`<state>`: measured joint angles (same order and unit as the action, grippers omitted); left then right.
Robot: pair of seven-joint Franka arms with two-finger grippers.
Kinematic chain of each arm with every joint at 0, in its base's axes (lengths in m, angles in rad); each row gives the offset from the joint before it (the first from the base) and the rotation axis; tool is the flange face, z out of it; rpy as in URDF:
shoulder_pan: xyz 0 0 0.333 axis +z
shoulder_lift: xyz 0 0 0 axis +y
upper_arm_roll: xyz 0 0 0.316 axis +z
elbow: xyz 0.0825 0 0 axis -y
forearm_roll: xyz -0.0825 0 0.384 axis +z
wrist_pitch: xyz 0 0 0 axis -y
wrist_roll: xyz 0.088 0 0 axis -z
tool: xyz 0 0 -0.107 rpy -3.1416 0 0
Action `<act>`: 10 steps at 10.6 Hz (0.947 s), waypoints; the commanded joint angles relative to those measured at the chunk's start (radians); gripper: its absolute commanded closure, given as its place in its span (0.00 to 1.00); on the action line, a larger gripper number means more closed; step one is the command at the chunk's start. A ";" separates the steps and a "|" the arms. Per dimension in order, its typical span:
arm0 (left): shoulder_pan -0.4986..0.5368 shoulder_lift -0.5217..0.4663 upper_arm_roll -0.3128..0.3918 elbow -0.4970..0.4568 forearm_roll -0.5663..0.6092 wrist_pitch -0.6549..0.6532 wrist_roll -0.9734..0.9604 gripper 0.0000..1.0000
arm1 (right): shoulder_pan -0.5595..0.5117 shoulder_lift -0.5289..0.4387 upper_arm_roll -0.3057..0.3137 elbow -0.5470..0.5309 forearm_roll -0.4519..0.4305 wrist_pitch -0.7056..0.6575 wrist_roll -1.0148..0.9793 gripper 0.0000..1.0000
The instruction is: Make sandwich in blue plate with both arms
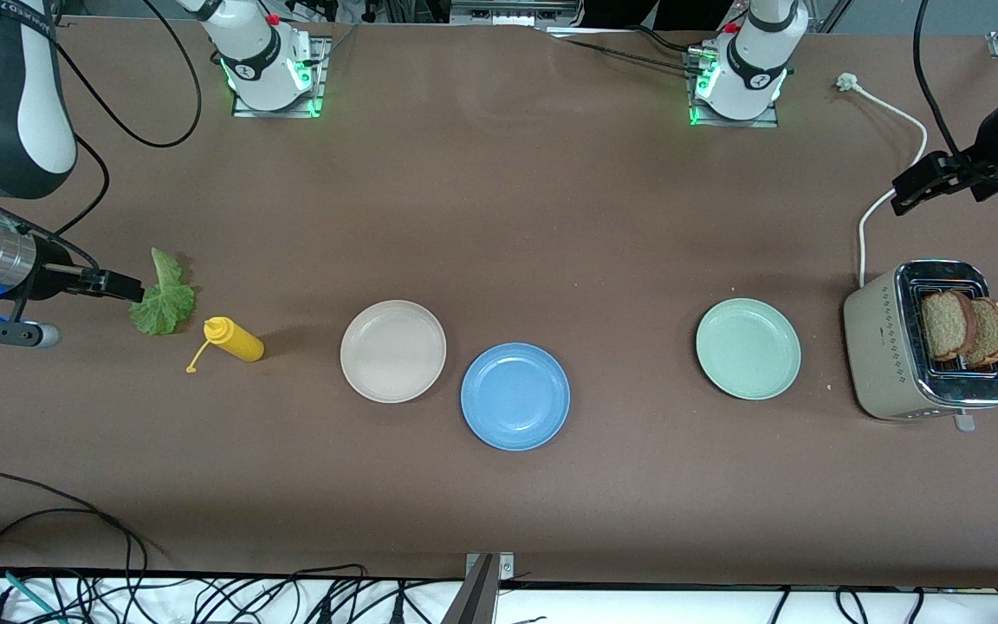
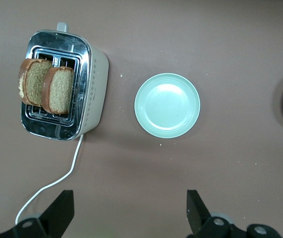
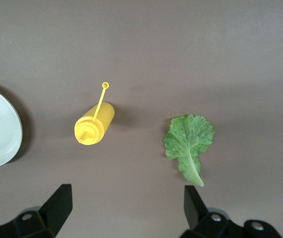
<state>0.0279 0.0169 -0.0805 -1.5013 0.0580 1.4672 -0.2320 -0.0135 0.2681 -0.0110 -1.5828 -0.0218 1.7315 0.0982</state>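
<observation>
A brown surface (image 1: 499, 217) carries everything, with loose cables along the edge nearest the front camera. The blue plate (image 1: 515, 396) lies bare near the middle, just beside a beige plate (image 1: 392, 350) and well apart from a mint-green plate (image 1: 748, 347). Nothing of the sandwich is on it yet.

Two bread slices (image 1: 965, 327) stand upright in the slots of a toaster (image 1: 889, 355) at the left arm's end of the surface. They look light and fairly stiff but crumbly, so a pinch across the flat faces near the raised top edge seems the safest hold, with a straight lift out of the slot. The lettuce leaf (image 1: 161, 299) lies flat at the right arm's end, beside a yellow squeeze bottle (image 1: 235, 339). It looks limp, thin and easy to tear; the pale stalk and midrib are probably the firmest part to take, though lying flat it gives the fingers little to get under.

The left end effector (image 2: 126, 210) hangs in the air over bare surface near the toaster, fingers spread wide, holding and touching nothing. The right end effector (image 3: 126, 208) hangs over the surface by the leaf and bottle, fingers likewise spread wide and empty.
</observation>
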 commanded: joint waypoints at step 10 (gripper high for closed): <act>0.000 0.000 0.010 0.018 -0.035 -0.034 -0.003 0.00 | -0.006 -0.009 0.003 -0.013 -0.001 0.017 -0.029 0.00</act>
<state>0.0271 0.0169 -0.0801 -1.5013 0.0580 1.4672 -0.2321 -0.0140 0.2692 -0.0131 -1.5842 -0.0224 1.7396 0.0859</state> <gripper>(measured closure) 0.000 0.000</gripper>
